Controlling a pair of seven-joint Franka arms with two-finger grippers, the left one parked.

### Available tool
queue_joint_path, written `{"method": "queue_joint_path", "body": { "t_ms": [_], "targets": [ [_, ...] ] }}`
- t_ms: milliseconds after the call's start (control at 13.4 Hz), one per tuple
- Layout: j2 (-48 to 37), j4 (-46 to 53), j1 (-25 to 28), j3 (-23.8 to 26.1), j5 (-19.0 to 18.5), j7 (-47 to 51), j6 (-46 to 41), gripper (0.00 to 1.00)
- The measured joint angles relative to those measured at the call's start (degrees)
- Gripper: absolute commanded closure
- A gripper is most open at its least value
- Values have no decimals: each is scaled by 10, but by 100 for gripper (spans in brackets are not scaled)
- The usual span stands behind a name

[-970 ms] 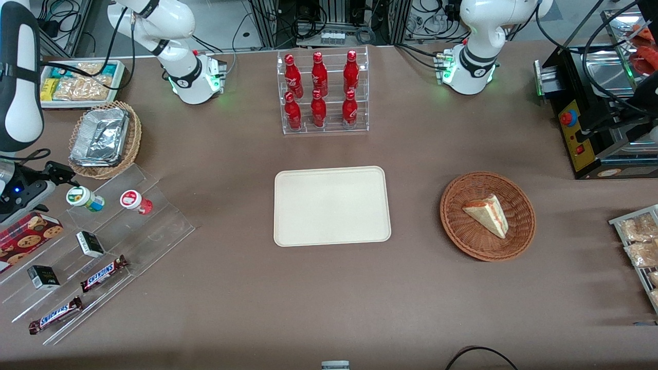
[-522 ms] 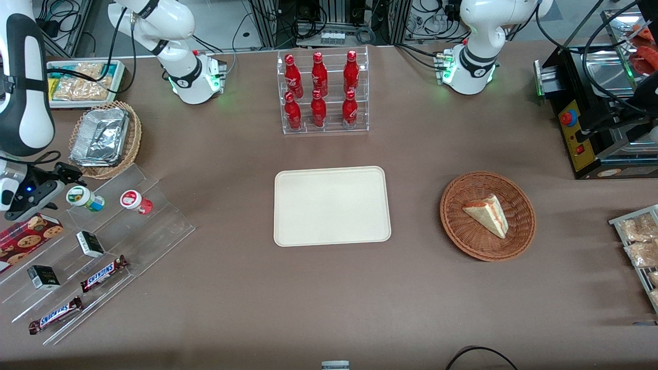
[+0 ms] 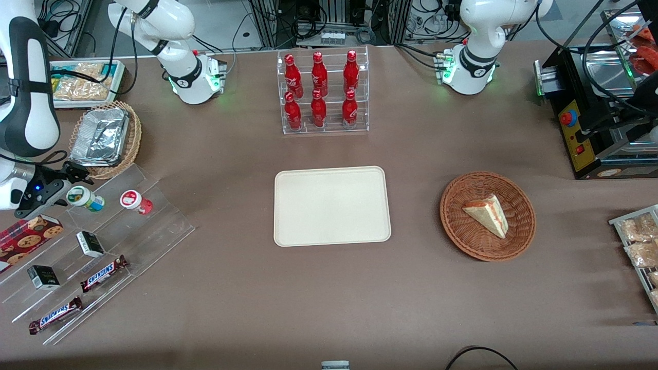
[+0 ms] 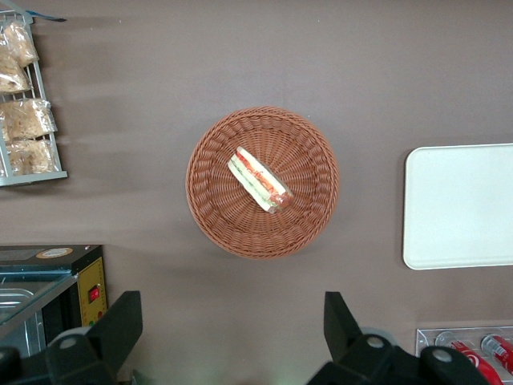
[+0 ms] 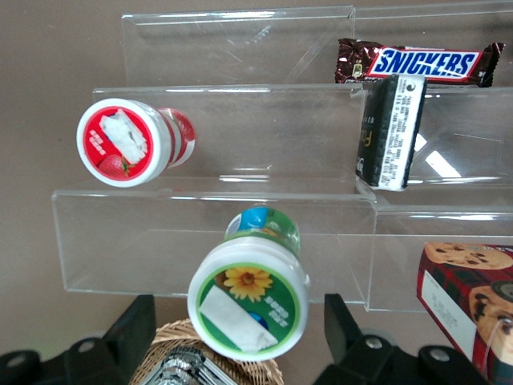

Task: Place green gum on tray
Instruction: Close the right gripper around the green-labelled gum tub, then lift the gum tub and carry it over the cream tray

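The green gum (image 3: 85, 199) lies on its side on the top step of a clear acrylic stand, its white lid with a green ring facing my gripper (image 3: 57, 191). In the right wrist view the green gum (image 5: 250, 297) fills the middle, and my gripper (image 5: 239, 341) is open with one dark finger (image 5: 128, 333) on each side of the lid, apart from it. The cream tray (image 3: 331, 205) lies flat mid-table with nothing on it, well off toward the parked arm; its edge also shows in the left wrist view (image 4: 461, 204).
A red-lidded bottle (image 3: 135, 201) lies beside the gum, one step lower. Lower steps hold dark boxes (image 3: 90, 243) and Snickers bars (image 3: 103, 273); a cookie box (image 3: 28, 234) sits alongside. A wicker basket with a foil tray (image 3: 102, 137), a cola bottle rack (image 3: 323, 92) and a sandwich basket (image 3: 487, 216) stand around.
My gripper has moved down toward the gum's lid, a little farther from the front camera, and now stands close to it. The gum and tray have not moved.
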Motion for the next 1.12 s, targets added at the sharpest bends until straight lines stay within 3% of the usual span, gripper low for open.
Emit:
{"method": "queue_joint_path", "body": {
  "t_ms": [75,746,1119],
  "targets": [
    [0,-1,0,1,0,0,1,100],
    [-10,26,6,7,0,13,-28,100],
    [-18,88,86,10,2,153,-127,100]
  ]
}}
